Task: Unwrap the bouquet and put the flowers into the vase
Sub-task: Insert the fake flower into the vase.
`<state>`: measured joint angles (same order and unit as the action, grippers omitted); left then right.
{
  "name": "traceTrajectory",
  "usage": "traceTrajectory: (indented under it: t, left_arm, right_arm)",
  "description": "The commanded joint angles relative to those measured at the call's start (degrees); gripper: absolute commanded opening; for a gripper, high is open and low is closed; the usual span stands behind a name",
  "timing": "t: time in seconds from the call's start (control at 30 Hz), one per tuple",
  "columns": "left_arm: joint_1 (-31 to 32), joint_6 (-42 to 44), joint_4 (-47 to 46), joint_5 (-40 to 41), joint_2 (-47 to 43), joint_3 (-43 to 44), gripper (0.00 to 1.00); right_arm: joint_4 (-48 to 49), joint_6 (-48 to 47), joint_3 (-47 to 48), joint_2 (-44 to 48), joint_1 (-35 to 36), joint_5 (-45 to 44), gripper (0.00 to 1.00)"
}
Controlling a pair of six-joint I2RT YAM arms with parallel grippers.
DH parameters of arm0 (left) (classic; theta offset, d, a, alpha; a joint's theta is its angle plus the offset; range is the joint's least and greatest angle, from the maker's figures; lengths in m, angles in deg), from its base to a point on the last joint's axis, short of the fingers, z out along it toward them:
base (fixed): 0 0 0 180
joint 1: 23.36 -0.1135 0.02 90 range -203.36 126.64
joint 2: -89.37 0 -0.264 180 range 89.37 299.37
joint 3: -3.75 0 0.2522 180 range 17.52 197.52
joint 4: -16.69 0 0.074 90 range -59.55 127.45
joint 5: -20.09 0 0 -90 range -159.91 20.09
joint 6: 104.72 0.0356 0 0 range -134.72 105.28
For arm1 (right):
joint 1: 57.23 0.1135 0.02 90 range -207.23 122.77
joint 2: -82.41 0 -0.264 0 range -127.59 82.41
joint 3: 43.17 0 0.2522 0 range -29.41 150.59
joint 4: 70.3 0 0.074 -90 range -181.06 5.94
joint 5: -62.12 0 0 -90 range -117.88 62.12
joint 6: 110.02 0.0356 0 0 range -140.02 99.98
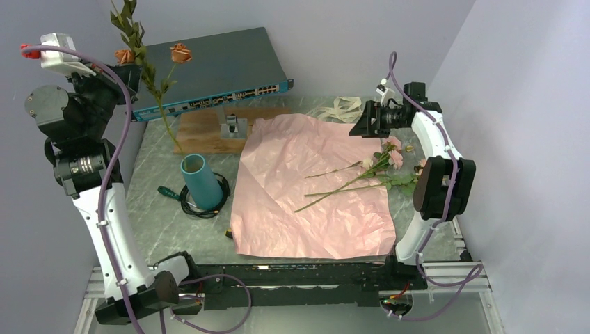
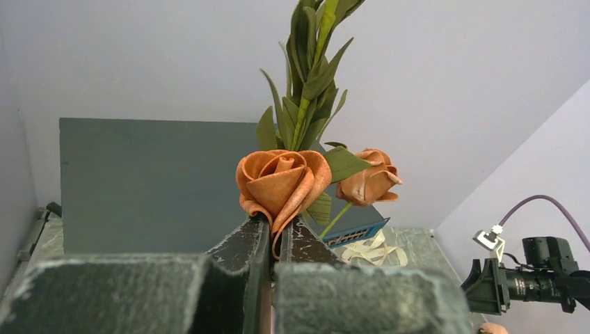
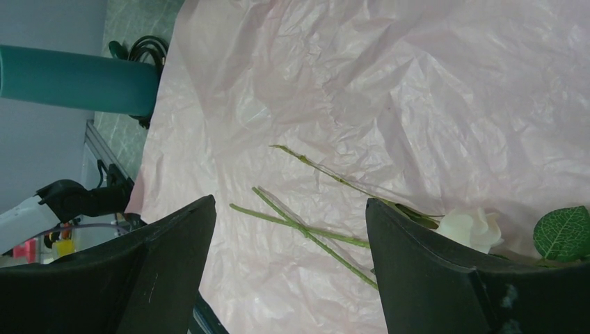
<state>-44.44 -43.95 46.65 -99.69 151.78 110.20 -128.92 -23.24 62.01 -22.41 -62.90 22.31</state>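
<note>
The bouquet lies unwrapped: its pink paper (image 1: 313, 188) (image 3: 389, 83) is spread flat on the table. My left gripper (image 1: 131, 69) (image 2: 280, 233), raised at the far left, is shut on flowers: two rust-orange roses (image 2: 282, 182) (image 1: 181, 52) and a leafy green sprig (image 1: 126, 17). Their long stem (image 1: 163, 111) hangs down towards the teal vase (image 1: 202, 182) (image 3: 76, 80), ending just inside its mouth. More flowers (image 1: 379, 167), pink and white, lie on the paper's right side. Above their thin green stems (image 3: 306, 233) hovers my right gripper (image 1: 367, 120) (image 3: 291, 205), open and holding nothing.
A black cable coil (image 1: 209, 205) lies around the vase's foot. The cream ribbon (image 1: 344, 108) rests at the back, beside a wooden board (image 1: 202, 132) with a small metal part (image 1: 232, 125). A blue network switch (image 1: 209, 69) leans on the rear wall. Walls close both sides.
</note>
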Motion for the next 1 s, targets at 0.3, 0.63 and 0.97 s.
traceTrajectory:
  t: [0.3, 0.63, 0.97]
  left_arm:
    - [-1.28, -2.15, -21.32, -12.86, 2.12, -7.77, 0.0]
    - [-1.21, -1.61, -21.32, -16.41, 2.39, -12.44, 0.0]
    - [-1.18, 2.21, -10.25, -23.99, -1.67, -17.7, 0.0]
  right_arm:
    - [-3.74, -4.52, 2.19, 1.01, 0.31, 1.0, 0.82]
    - [-5.19, -5.83, 1.17, 1.8, 0.31, 1.13, 0.82]
    - [-6.9, -7.29, 2.8, 0.67, 0.22, 1.13, 0.82]
